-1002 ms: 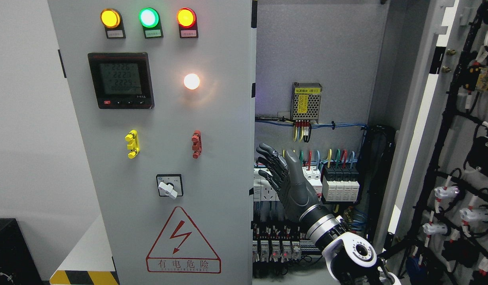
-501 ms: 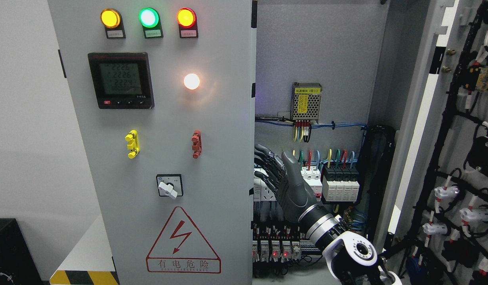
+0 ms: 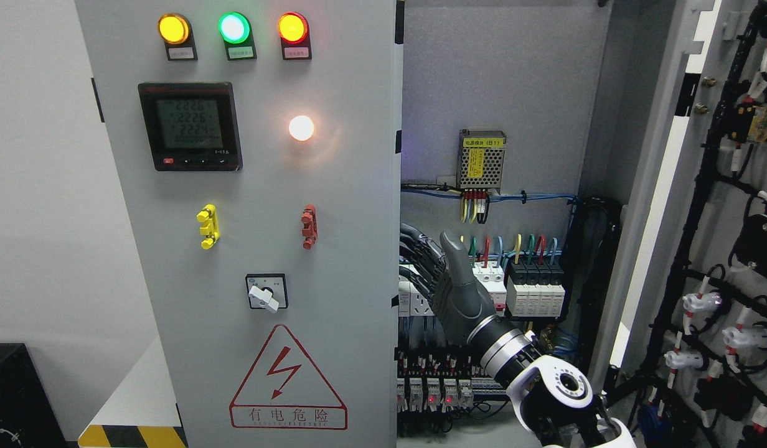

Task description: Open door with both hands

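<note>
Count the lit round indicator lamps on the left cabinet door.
4. Three in a row across the top: yellow lamp, green lamp, red lamp. A white lamp sits lower, right of the digital meter. None looks hidden.

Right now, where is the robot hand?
In the head view, the right robot hand sits right of centre inside the open cabinet, fingers at the left door edge, before the breakers.

Grey door [image 3: 265, 186] carries amber [image 3: 173, 28], green [image 3: 233, 27] and orange-red lamps [image 3: 292, 27], a red-outlined warning triangle [image 3: 288, 379]; the hand [image 3: 449, 283] is dark grey.
</note>
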You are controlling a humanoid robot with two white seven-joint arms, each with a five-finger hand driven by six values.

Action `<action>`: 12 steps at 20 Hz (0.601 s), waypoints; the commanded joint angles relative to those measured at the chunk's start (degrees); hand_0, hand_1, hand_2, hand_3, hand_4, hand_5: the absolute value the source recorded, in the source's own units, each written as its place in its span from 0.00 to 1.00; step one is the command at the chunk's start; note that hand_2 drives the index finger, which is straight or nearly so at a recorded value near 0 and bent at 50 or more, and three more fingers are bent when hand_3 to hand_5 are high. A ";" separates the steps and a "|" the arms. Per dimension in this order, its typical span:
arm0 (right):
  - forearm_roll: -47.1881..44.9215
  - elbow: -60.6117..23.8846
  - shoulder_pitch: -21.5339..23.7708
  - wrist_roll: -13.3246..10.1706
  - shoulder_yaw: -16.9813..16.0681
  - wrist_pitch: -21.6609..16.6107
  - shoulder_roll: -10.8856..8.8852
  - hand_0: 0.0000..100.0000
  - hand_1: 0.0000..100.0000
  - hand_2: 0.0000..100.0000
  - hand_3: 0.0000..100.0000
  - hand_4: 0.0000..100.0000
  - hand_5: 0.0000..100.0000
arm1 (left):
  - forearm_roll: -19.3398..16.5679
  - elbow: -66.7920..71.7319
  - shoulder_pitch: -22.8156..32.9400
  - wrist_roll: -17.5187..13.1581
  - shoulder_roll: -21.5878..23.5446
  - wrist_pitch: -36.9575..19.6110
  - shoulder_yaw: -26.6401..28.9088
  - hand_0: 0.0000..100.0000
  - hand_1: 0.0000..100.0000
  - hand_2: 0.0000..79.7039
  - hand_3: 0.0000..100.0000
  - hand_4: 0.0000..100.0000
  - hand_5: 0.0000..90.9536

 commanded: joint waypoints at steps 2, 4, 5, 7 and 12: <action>-3.12 1.79 -1.44 0.03 -0.02 0.83 0.48 0.00 0.00 0.00 0.00 0.00 0.00 | 0.00 0.04 0.02 0.02 -0.20 -0.01 0.05 0.00 0.00 0.00 0.00 0.00 0.00; -3.20 2.14 -1.70 0.21 -0.02 0.83 0.48 0.00 0.00 0.00 0.00 0.00 0.00 | 0.00 0.04 0.02 0.02 -0.28 -0.01 0.05 0.00 0.00 0.00 0.00 0.00 0.00; -3.21 2.15 -1.88 1.08 -0.02 0.92 0.48 0.00 0.00 0.00 0.00 0.00 0.00 | 0.00 0.13 0.02 0.02 -0.28 -0.01 0.05 0.00 0.00 0.00 0.00 0.00 0.00; -3.12 2.32 -1.88 3.10 -0.10 0.92 0.31 0.00 0.00 0.00 0.00 0.00 0.00 | 0.00 0.13 -0.07 0.02 -0.28 -0.01 0.05 0.00 0.00 0.00 0.00 0.00 0.00; -3.21 3.81 -2.32 3.72 -0.10 0.92 -1.36 0.00 0.00 0.00 0.00 0.00 0.00 | 0.00 0.22 -0.16 0.02 -0.46 0.07 0.05 0.00 0.00 0.00 0.00 0.00 0.00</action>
